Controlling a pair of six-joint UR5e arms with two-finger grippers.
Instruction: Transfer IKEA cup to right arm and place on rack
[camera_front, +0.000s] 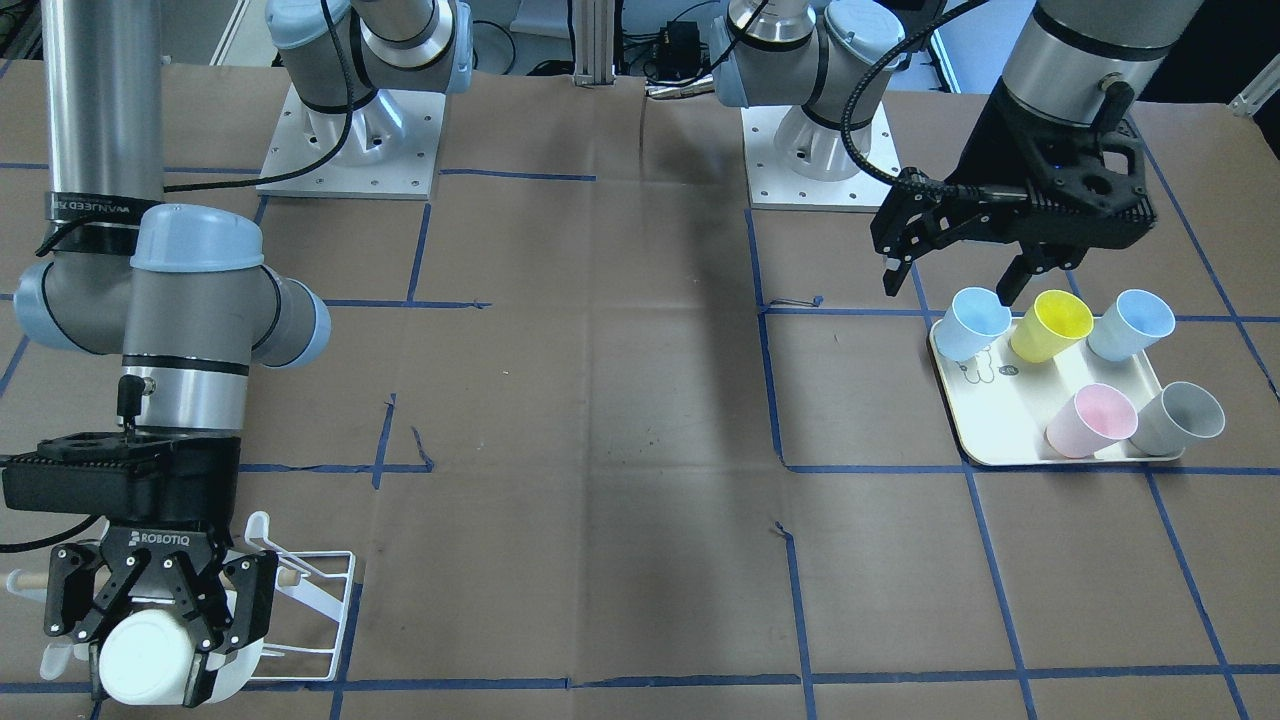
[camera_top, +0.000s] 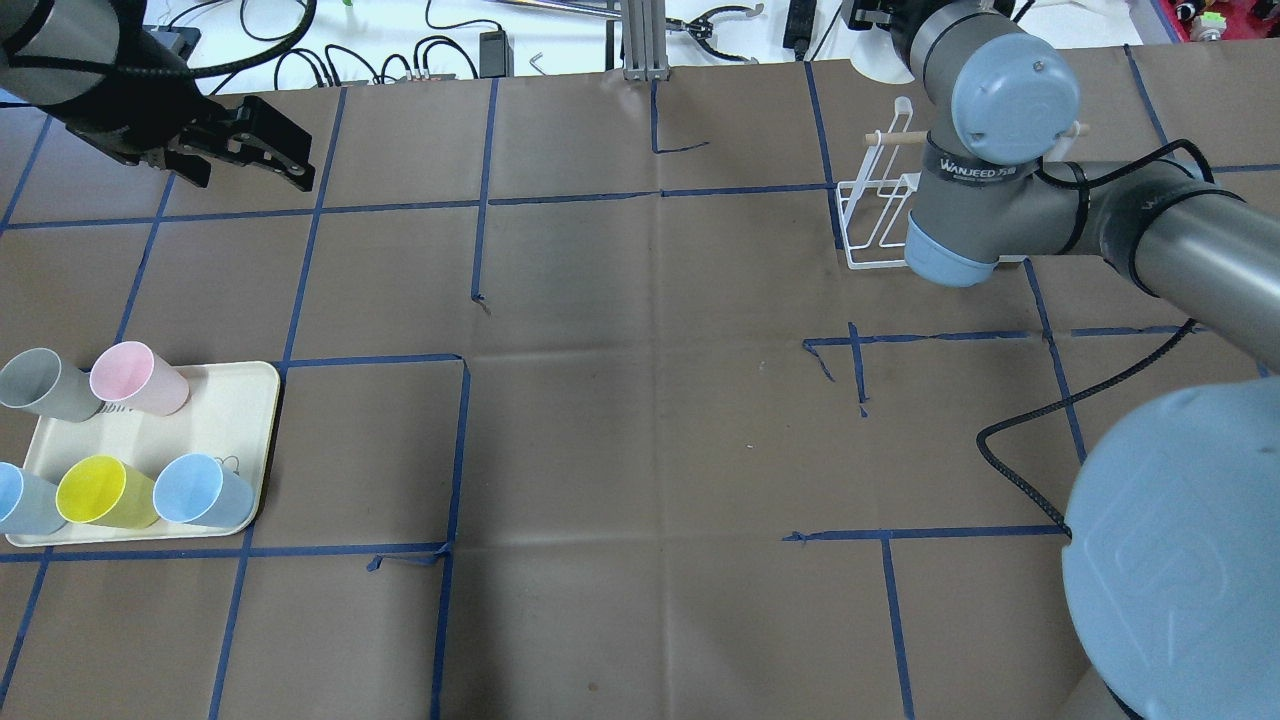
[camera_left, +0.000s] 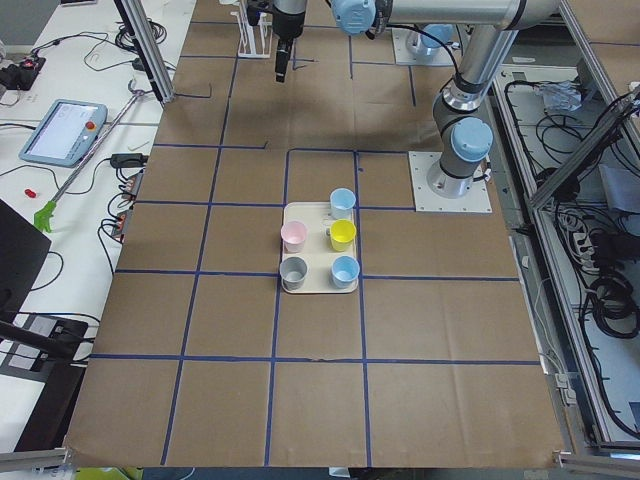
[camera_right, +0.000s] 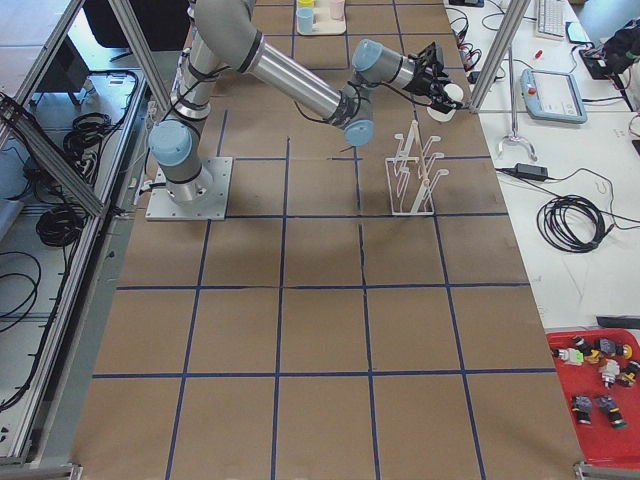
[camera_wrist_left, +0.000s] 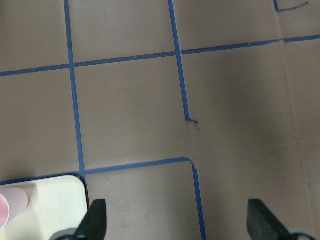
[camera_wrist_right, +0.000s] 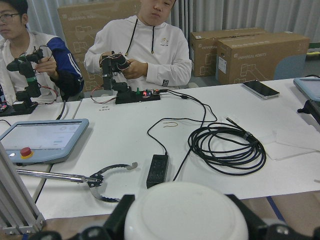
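Left gripper (camera_front: 950, 288) hangs empty above bare table beside the tray; right gripper (camera_front: 150, 682) grasps the white cup (camera_front: 140, 650).
The left jaws stand spread wide, with the cream tray (camera_front: 985, 425) and its five coloured cups (camera_front: 1050, 325) well below and off to one side. Far across the table, the right jaws are clamped on the white cup's sides. The white wire rack (camera_front: 325, 590) sits just behind and below them; whether cup and rack touch cannot be told.
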